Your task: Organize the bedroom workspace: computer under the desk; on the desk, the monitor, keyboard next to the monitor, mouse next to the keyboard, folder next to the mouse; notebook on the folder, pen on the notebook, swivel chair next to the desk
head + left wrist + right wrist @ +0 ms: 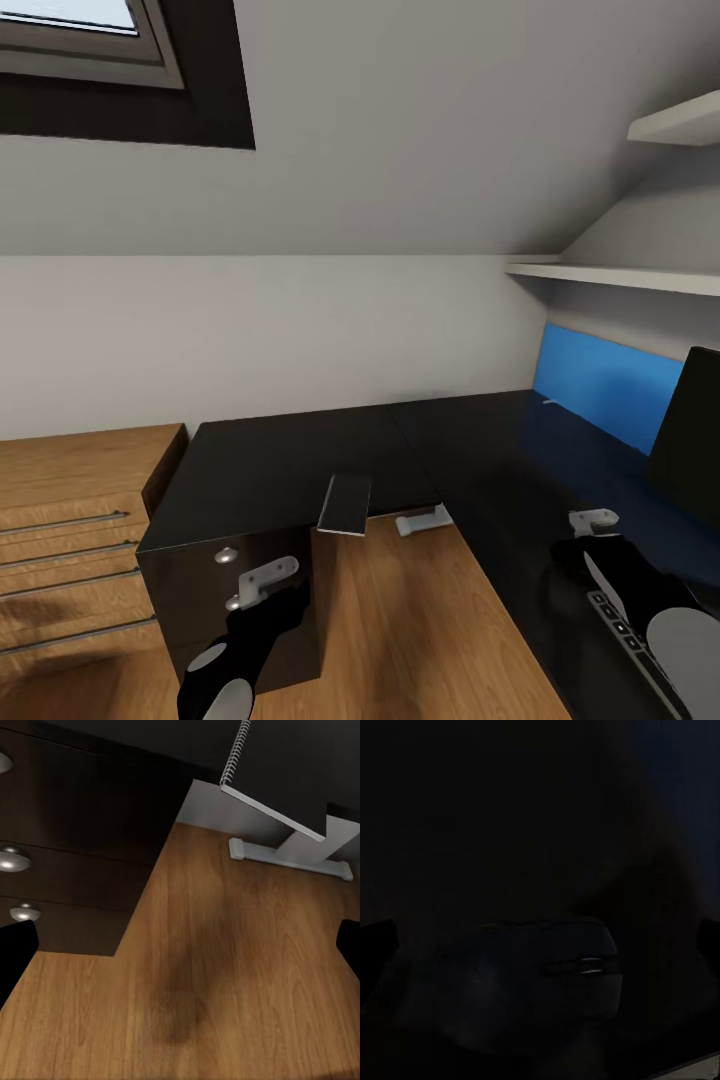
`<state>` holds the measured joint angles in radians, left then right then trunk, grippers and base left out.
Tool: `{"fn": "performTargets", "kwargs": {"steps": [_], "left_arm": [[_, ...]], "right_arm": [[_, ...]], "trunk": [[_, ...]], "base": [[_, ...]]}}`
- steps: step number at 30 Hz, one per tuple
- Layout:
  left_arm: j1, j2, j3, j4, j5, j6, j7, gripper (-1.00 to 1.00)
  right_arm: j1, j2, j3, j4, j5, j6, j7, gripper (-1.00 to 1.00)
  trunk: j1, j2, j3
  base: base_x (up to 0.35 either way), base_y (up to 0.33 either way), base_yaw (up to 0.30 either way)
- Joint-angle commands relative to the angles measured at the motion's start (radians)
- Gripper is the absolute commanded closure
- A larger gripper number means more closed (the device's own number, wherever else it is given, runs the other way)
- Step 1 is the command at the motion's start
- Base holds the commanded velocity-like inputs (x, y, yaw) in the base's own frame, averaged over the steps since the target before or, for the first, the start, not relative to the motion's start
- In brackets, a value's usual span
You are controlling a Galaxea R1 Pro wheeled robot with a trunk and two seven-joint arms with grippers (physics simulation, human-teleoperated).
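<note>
The black desk (300, 450) runs in an L to the right, with its blue back panel (600, 385). The dark notebook (345, 503) lies at the desk's front edge and hangs over it; its spiral (235, 756) shows in the left wrist view. The monitor (695, 430) stands at the far right. Part of the keyboard (622, 632) shows under my right arm. My right gripper (593, 520) hovers open over the desktop, and the dark mouse (532, 979) lies between its fingers. A tiny white sliver, perhaps the pen (548, 402), lies by the panel. My left gripper (255, 585) is open over the floor.
A black drawer unit (215, 600) with round knobs stands under the desk's left end, close to my left gripper. A light wooden drawer chest (70, 500) is at the left. A white desk foot (289, 859) rests on the wooden floor. Wall shelves (620, 275) hang above the right side.
</note>
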<state>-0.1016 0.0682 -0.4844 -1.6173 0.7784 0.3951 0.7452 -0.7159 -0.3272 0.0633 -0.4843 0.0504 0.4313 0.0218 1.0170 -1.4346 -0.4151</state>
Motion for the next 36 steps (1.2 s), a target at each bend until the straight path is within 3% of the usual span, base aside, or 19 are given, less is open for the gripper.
{"fn": "performTargets", "kwargs": {"steps": [1, 6, 7, 9, 12, 19, 30, 31, 36], "left_arm": [[-0.001, 0.001, -0.002, -0.001, 0.006, 0.002, 0.008, -1.00], [-0.001, 0.001, -0.002, -0.001, 0.006, 0.002, 0.008, -1.00], [-0.001, 0.001, -0.002, -0.001, 0.006, 0.002, 0.008, -1.00], [-0.001, 0.001, -0.002, -0.001, 0.006, 0.002, 0.008, -1.00], [-0.001, 0.001, -0.002, -0.001, 0.006, 0.002, 0.008, -1.00], [-0.001, 0.002, -0.002, -0.001, 0.006, 0.002, 0.008, -1.00], [-0.001, 0.001, -0.002, -0.001, 0.006, 0.003, 0.008, -1.00], [-0.001, 0.001, -0.002, -0.001, 0.006, 0.003, 0.008, -1.00], [-0.001, 0.002, -0.002, -0.001, 0.006, 0.004, 0.008, -1.00]], "right_arm": [[0.000, 0.006, 0.005, -0.034, 0.002, 0.010, 0.003, -1.00], [0.002, 0.027, 0.004, -0.097, -0.001, 0.025, 0.003, -1.00], [0.006, 0.047, 0.003, -0.165, -0.002, 0.045, 0.003, -1.00], [0.010, 0.054, 0.003, -0.202, -0.002, 0.056, 0.003, -1.00], [0.053, 0.068, 0.004, -0.324, -0.007, 0.129, 0.004, -1.00], [0.133, 0.112, 0.005, -0.498, -0.046, 0.219, 0.003, -1.00], [0.147, 0.182, 0.007, -0.524, -0.049, 0.267, 0.003, -1.00], [0.148, 0.212, 0.007, -0.525, -0.047, 0.277, 0.002, -1.00], [0.148, 0.248, 0.008, -0.525, -0.045, 0.282, 0.001, -1.00]], "trunk": [[0.000, -0.001, -0.001], [0.000, -0.001, -0.001], [0.000, -0.001, -0.001], [0.000, -0.001, -0.001], [0.000, -0.001, -0.001], [0.000, -0.001, -0.001], [0.000, -0.001, -0.001], [0.000, -0.001, -0.001], [0.000, -0.001, -0.001]], "base": [[0.000, 0.000, 0.000], [0.000, 0.000, 0.000], [0.000, 0.000, 0.000], [0.000, 0.000, 0.000], [0.000, 0.000, 0.000], [0.000, 0.000, 0.000], [0.000, 0.000, 0.000], [0.000, 0.000, 0.000], [0.000, 0.000, 0.000]]}}
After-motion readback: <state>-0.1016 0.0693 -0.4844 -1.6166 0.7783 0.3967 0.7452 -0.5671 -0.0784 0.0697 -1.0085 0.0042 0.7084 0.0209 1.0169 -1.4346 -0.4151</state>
